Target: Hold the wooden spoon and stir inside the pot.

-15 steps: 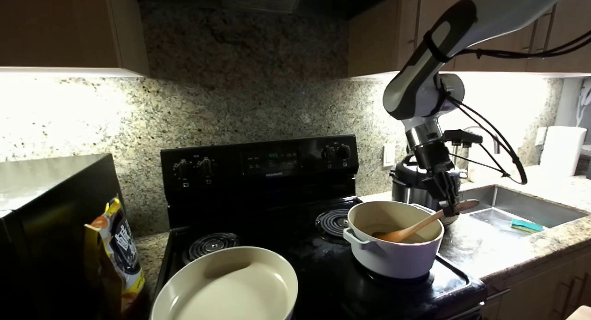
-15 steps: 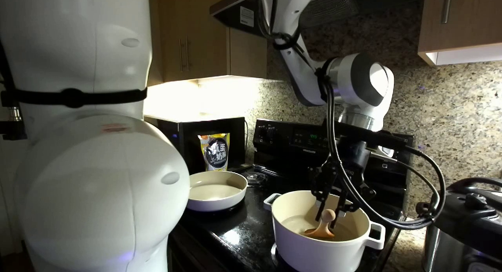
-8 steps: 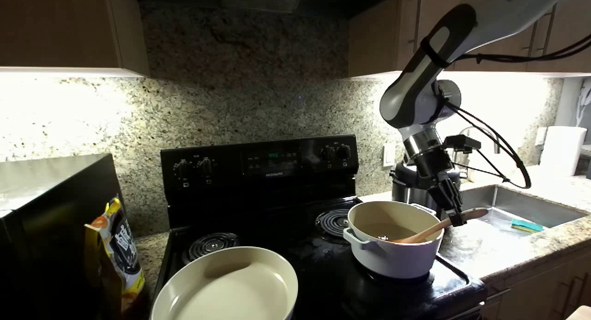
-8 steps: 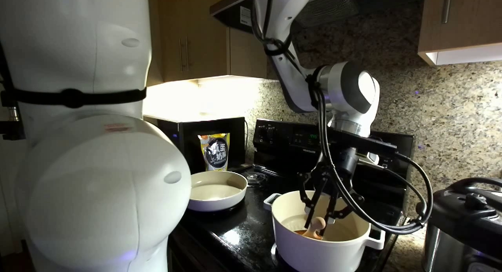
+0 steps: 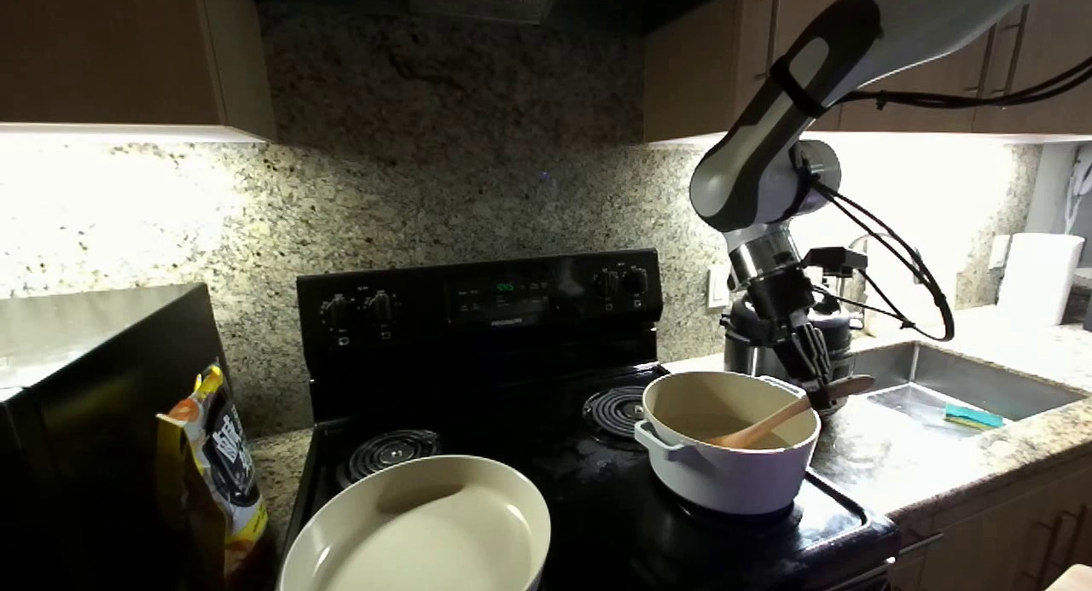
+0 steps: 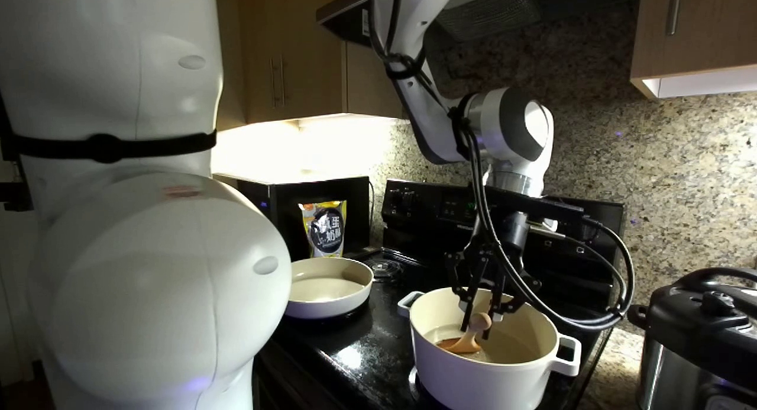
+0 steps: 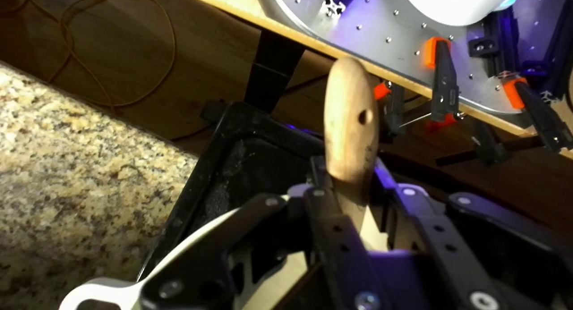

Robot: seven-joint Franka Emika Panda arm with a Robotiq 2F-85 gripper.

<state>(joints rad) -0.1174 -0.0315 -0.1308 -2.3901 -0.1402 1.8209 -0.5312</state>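
A speckled granite backsplash rises behind the black stove in front of you. From the left in an exterior view, you have a black boxy appliance, then an upright yellow-and-black bag just beside it, its contents hidden. Next, at the stove's near left, sits a wide shallow cream bowl, its smooth inside in plain sight. Your white pot stands at the stove's near right, brownish toward the bottom; whether liquid lies there, you cannot tell. In it leans the wooden spoon, head low inside, handle slanting up over the right rim. Your gripper has its jaws drawn narrow, pinching that handle near its upper end; in the wrist view the holed tip pokes out beyond the grip. Behind the pot stands a lidded steel-and-black cooker. Farther right, the steel sink has a teal sponge at its near side, and a white paper roll stands upright beyond it.
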